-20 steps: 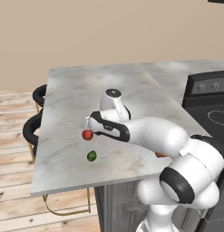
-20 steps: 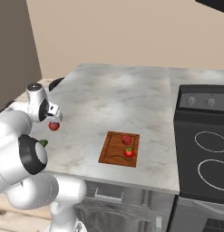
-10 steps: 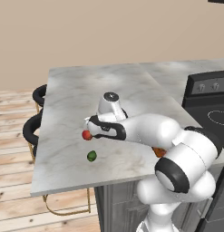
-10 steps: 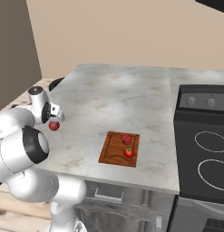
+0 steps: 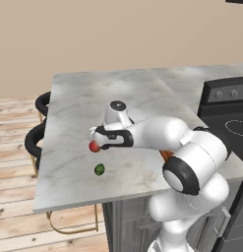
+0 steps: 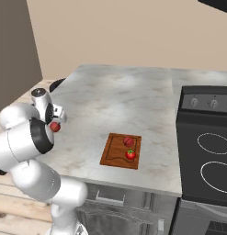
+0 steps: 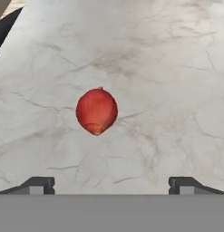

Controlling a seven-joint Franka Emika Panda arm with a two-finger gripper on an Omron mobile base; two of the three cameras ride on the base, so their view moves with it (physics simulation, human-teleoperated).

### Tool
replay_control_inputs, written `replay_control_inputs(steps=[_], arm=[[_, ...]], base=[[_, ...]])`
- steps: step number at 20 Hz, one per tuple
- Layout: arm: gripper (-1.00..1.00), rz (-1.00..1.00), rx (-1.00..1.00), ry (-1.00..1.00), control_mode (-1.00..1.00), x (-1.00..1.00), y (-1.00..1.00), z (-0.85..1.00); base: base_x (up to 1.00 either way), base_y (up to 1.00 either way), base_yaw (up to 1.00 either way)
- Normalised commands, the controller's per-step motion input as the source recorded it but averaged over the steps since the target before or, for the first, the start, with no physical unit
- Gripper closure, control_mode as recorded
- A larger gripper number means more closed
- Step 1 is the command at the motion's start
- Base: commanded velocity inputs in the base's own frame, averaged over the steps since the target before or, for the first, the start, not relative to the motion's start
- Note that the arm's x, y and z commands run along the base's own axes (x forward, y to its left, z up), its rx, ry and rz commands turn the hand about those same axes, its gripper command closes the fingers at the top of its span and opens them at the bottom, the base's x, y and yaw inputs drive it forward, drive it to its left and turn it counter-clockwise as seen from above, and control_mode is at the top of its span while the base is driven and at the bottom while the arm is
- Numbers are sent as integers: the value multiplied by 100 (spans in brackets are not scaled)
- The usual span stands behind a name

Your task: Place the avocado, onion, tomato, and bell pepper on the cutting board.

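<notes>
**Claw wide open above the red onion, nothing gripped yet**

Your claw [image 7: 111, 183] is spread to full width and holds nothing; in the hand view both tips sit at the bottom edge with bare worktop [image 7: 177, 68] between them. The onion [image 7: 96, 111], red with a pointed end, lies at 12 o'clock from the claw, centred between the tips but apart from them. In the left base view the claw [image 5: 95, 139] hangs right over that onion [image 5: 94, 146].

The avocado [image 5: 99, 170] sits near the worktop's front edge, at about 6 o'clock from the onion, close by. The cutting board [image 6: 114, 153] is well apart, toward the stove [image 6: 207, 151], already carrying a tomato [image 6: 130, 154] and a second red item [image 6: 128, 141], probably the bell pepper.

Risks, as a guess:
- The onion is round and smooth; closing off-centre could squirt it out and roll it toward the edge.
- Descending too far would drive the tips into the marble.
- A loose pinch may drop it on the long carry to the board.
- Swinging low could knock the avocado off.
</notes>
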Motion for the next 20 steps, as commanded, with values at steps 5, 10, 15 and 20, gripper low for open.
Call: replay_control_inputs(steps=[5, 10, 15, 20], arm=[[-100, -1, 0, 7, -100, 1, 31, 0], [-100, -2, 0, 4, -100, 5, 21, -1], [-100, -4, 0, 0, -100, 25, 1, -4], [-100, -3, 0, 0, -100, 26, 0, -7]], base=[[0, 0, 0], [0, 0, 0], [0, 0, 0], [0, 0, 0]])
